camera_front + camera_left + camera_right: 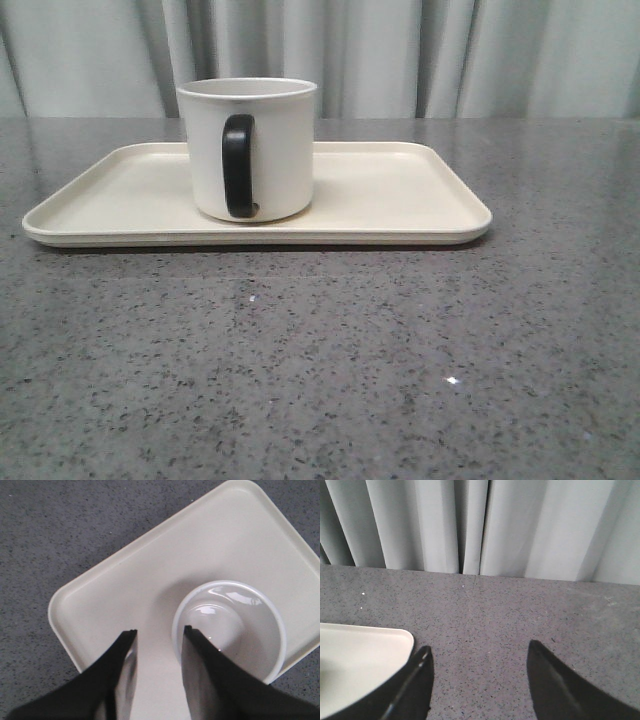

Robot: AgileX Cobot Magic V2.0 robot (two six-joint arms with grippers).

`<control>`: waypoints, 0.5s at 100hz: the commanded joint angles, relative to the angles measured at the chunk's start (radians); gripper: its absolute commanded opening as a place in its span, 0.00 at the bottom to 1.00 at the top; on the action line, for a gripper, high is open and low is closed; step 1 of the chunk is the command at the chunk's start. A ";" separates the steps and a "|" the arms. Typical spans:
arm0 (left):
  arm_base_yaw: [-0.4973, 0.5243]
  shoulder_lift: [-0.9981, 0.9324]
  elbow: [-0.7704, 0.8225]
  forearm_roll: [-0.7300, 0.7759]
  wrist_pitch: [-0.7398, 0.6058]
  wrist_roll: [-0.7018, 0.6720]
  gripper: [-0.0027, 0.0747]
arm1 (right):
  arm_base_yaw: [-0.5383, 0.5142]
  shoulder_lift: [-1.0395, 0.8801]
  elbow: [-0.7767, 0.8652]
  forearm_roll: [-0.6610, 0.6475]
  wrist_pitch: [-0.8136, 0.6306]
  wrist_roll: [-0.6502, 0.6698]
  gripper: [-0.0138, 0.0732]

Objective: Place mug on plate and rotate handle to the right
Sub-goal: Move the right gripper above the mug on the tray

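Front view: mug stands on plate, handle facing camera, unturned; left fingers and right fingers spread, holding nothing.

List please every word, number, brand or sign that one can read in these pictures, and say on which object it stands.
None: no readable text in any view.
The mug shows only plain white and its black handle.
The plate, the grey table and the curtain carry no lettering.
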 commanded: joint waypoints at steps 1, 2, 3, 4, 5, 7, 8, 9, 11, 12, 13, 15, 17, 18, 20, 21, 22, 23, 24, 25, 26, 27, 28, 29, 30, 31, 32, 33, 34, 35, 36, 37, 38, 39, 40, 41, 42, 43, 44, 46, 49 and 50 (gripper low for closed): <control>-0.005 -0.086 -0.036 0.021 0.009 -0.011 0.32 | -0.006 -0.002 -0.033 -0.004 -0.074 -0.007 0.65; -0.005 -0.089 -0.036 0.023 0.009 -0.011 0.32 | -0.006 -0.002 -0.033 -0.004 -0.074 -0.007 0.65; -0.005 -0.096 -0.036 0.023 0.009 -0.011 0.32 | -0.006 -0.002 -0.033 -0.004 -0.074 -0.007 0.65; -0.005 -0.099 -0.036 0.029 0.009 -0.011 0.32 | -0.006 -0.002 -0.033 -0.004 -0.074 -0.007 0.65; -0.005 -0.106 -0.036 0.032 0.009 -0.011 0.32 | -0.006 -0.002 -0.033 -0.004 -0.074 -0.007 0.65; -0.005 -0.113 -0.036 0.037 0.009 -0.011 0.32 | -0.006 -0.002 -0.033 -0.004 -0.074 -0.007 0.65; -0.005 -0.120 -0.036 0.045 0.009 -0.011 0.32 | -0.006 -0.002 -0.033 -0.004 -0.074 -0.007 0.65; -0.005 -0.124 -0.036 0.047 0.009 -0.011 0.32 | -0.006 -0.002 -0.033 -0.004 -0.074 -0.007 0.65; -0.005 -0.135 -0.036 0.055 0.009 -0.011 0.32 | -0.006 -0.002 -0.033 -0.004 -0.074 -0.007 0.65; -0.005 -0.142 -0.036 0.062 0.009 -0.011 0.32 | -0.006 -0.002 -0.033 -0.004 -0.074 -0.007 0.65; -0.005 -0.146 -0.036 0.062 0.009 -0.011 0.32 | -0.006 -0.002 -0.033 -0.004 -0.074 -0.007 0.65; -0.005 -0.158 -0.036 0.070 0.009 -0.011 0.32 | -0.006 -0.002 -0.033 -0.004 -0.074 -0.007 0.65; -0.005 -0.170 -0.036 0.076 0.009 -0.011 0.32 | -0.006 -0.002 -0.033 -0.004 -0.074 -0.007 0.65; -0.005 -0.179 -0.034 0.082 0.009 -0.011 0.32 | -0.006 -0.002 -0.033 -0.004 -0.074 -0.007 0.65; -0.005 -0.187 -0.034 0.088 0.009 -0.011 0.32 | -0.006 -0.002 -0.033 -0.004 -0.074 -0.007 0.65; -0.005 -0.191 -0.034 0.088 0.009 -0.011 0.32 | -0.006 -0.002 -0.033 -0.004 -0.074 -0.007 0.65; -0.005 -0.199 -0.034 0.092 0.009 -0.011 0.32 | -0.006 -0.002 -0.033 -0.004 -0.074 -0.007 0.65; -0.005 -0.203 -0.034 0.092 0.009 -0.011 0.32 | -0.006 -0.002 -0.033 -0.004 -0.073 -0.007 0.65; -0.005 -0.211 -0.034 0.095 0.009 -0.011 0.32 | -0.006 -0.002 -0.033 -0.004 -0.073 -0.007 0.65; -0.005 -0.215 -0.034 0.095 0.009 -0.011 0.32 | -0.006 -0.002 -0.033 -0.004 -0.073 -0.007 0.65; -0.005 -0.223 -0.034 0.098 0.009 -0.011 0.32 | -0.006 -0.002 -0.033 -0.004 -0.073 -0.007 0.65; -0.005 -0.227 -0.034 0.101 0.009 -0.011 0.32 | -0.006 -0.002 -0.033 -0.004 -0.073 -0.007 0.65; -0.005 -0.231 -0.034 0.101 0.009 -0.011 0.32 | -0.006 -0.002 -0.033 -0.004 -0.073 -0.007 0.65; -0.005 -0.239 -0.034 0.108 0.009 -0.011 0.32 | -0.006 -0.002 -0.033 -0.004 -0.073 -0.007 0.65; -0.005 -0.247 -0.034 0.110 0.009 -0.011 0.32 | -0.006 -0.002 -0.033 -0.004 -0.073 -0.007 0.65; -0.005 -0.251 -0.034 0.113 0.009 -0.011 0.32 | -0.006 -0.002 -0.033 -0.004 -0.073 -0.007 0.65; -0.005 -0.255 -0.034 0.119 0.009 -0.011 0.32 | -0.006 -0.002 -0.033 -0.004 -0.073 -0.007 0.65; -0.005 -0.262 -0.034 0.122 0.009 -0.011 0.32 | -0.006 -0.002 -0.033 -0.004 -0.073 -0.007 0.65; -0.005 -0.265 -0.034 0.125 0.009 -0.011 0.32 | -0.006 -0.002 -0.033 -0.004 -0.073 -0.007 0.65; -0.005 -0.268 -0.034 0.129 0.009 -0.011 0.32 | -0.006 -0.002 -0.033 -0.004 -0.073 -0.007 0.65; -0.005 -0.275 -0.034 0.139 0.009 -0.011 0.32 | -0.006 -0.002 -0.033 -0.004 -0.073 -0.007 0.65; -0.005 -0.279 -0.032 0.142 0.009 -0.011 0.32 | -0.006 -0.002 -0.033 -0.004 -0.073 -0.007 0.65; -0.005 -0.285 -0.032 0.146 0.009 -0.011 0.32 | -0.006 -0.002 -0.033 -0.004 -0.073 -0.007 0.65; -0.005 -0.289 -0.030 0.155 0.009 -0.011 0.32 | -0.006 -0.002 -0.033 -0.004 -0.073 -0.007 0.65; -0.005 -0.292 -0.030 0.159 0.009 -0.011 0.32 | -0.006 -0.002 -0.033 -0.004 -0.073 -0.007 0.65; -0.005 -0.299 -0.028 0.163 0.009 -0.012 0.32 | -0.006 -0.002 -0.033 -0.004 -0.073 -0.007 0.65; -0.005 -0.302 -0.027 0.168 0.009 -0.012 0.32 | -0.006 -0.002 -0.033 -0.004 -0.073 -0.007 0.65; -0.005 -0.309 -0.025 0.181 0.009 -0.014 0.32 | -0.006 -0.002 -0.033 -0.004 -0.073 -0.007 0.65; -0.005 -0.312 -0.022 0.181 0.009 -0.014 0.32 | -0.006 -0.002 -0.033 -0.004 -0.073 -0.007 0.65; -0.005 -0.323 -0.015 0.196 0.009 -0.020 0.32 | -0.006 -0.002 -0.033 -0.004 -0.073 -0.007 0.65; -0.005 -0.337 -0.009 0.210 0.009 -0.030 0.32 | -0.006 -0.002 -0.033 -0.004 -0.073 -0.007 0.65; -0.005 -0.344 -0.004 0.224 0.009 -0.036 0.32 | -0.006 -0.002 -0.033 -0.004 -0.073 -0.007 0.65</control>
